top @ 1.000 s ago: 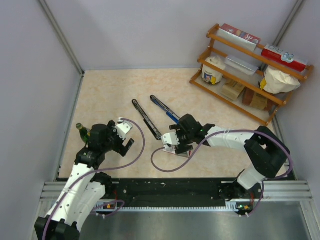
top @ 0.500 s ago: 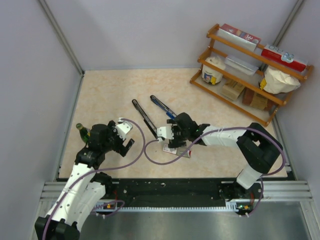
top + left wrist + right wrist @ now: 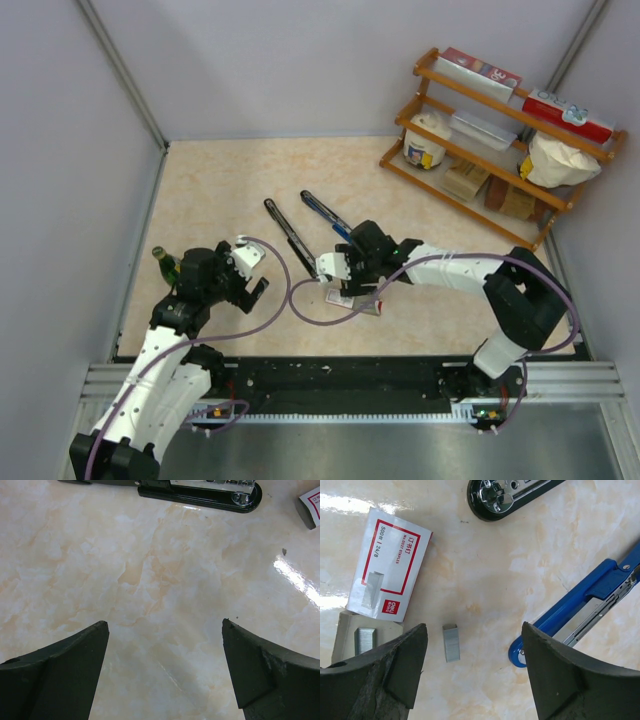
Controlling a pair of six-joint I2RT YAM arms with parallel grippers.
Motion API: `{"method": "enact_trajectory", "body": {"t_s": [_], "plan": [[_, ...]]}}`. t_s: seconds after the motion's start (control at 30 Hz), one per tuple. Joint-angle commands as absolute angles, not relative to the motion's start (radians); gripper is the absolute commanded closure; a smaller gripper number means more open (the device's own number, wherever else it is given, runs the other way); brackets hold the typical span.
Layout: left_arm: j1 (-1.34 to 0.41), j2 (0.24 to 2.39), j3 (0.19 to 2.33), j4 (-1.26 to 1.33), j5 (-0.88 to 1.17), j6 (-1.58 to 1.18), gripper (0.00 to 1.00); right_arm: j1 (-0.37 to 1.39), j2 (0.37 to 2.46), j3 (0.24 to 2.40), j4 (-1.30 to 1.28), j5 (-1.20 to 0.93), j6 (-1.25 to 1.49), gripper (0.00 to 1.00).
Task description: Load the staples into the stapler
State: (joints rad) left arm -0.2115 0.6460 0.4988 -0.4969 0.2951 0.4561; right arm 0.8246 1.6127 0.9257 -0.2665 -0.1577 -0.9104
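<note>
Two long staplers, one black and one blue, lie nearly parallel. The right wrist view shows the black stapler's end and the blue stapler with its metal channel. A loose grey staple strip lies on the table between my open right gripper's fingers. The white, red-printed staple box and its tray with more staples lie to the left. In the top view the box is just near of the right gripper. My left gripper is open and empty.
A wooden shelf rack with boxes, a tub and bags stands at the back right. A small green object sits by the left arm. Grey walls close in the table. The left gripper hovers near and left of the black stapler.
My right gripper has moved left and a little farther from the arm bases, off the staple box, which now shows. The left arm has not moved.
</note>
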Motion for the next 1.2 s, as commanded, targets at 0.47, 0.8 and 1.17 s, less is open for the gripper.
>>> {"method": "enact_trajectory", "body": {"t_s": [0.47, 0.8, 1.17], "plan": [[-0.206, 0.637, 0.497, -0.466, 0.302, 0.465, 0.01, 0.770, 1.669, 0.988, -0.342, -0.199, -0.900, 0.32], [-0.206, 0.640, 0.499, -0.466, 0.302, 0.463, 0.01, 0.755, 1.724, 1.023, -0.396, -0.229, -0.882, 0.42], [-0.204, 0.641, 0.499, -0.466, 0.302, 0.465, 0.01, 0.715, 1.736, 1.069, -0.474, -0.278, -0.861, 0.50]]}}
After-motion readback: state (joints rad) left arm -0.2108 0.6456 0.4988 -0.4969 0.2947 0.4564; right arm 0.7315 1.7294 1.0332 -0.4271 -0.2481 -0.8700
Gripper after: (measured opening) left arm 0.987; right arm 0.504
